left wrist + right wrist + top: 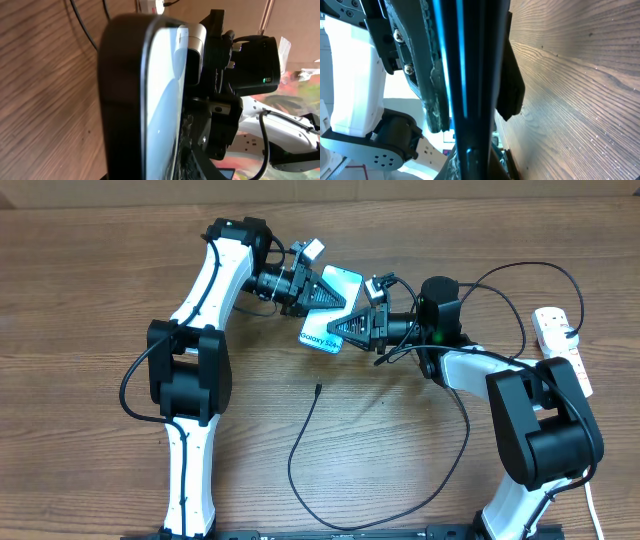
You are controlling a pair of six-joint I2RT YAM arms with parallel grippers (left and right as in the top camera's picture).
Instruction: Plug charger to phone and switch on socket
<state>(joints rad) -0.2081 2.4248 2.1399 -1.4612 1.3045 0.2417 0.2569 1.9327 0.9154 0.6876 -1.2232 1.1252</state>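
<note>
Right wrist view: the right claw (470,85) is clenched on the phone (467,130). The phone runs edge-on between its two fingers, one finger on each face.

Overhead view: this claw meets the phone from the 3 o'clock side, gripping near the end that carries the "Galaxy S24" text. The left claw (322,292) meets the phone from 10 o'clock, and its dark fingers overlap the opposite end of the light blue screen. The two claws face each other with the phone between them.

Left wrist view: the phone fills the frame edge-on, with one padded finger (192,150) close against the screen side. Whether the left claw is clamped on the phone or only placed around it cannot be told. The right claw's black body shows beyond the far end of the phone.

The phone sits in the upper middle of the tabletop (100,280), tilted, with its text end toward 7 o'clock.

The charger (297,455) lies on the tabletop, apart from both claws. Its plug tip (316,388) rests at 6 o'clock from the phone, well apart from it and not inserted. From the tip, the black cable loops down toward 6 o'clock. It then curves round toward 3 o'clock and rises behind the right arm.

The socket (560,340) lies at 3 o'clock, near the edge of the frame, partly covered by the right arm's shoulder.
</note>
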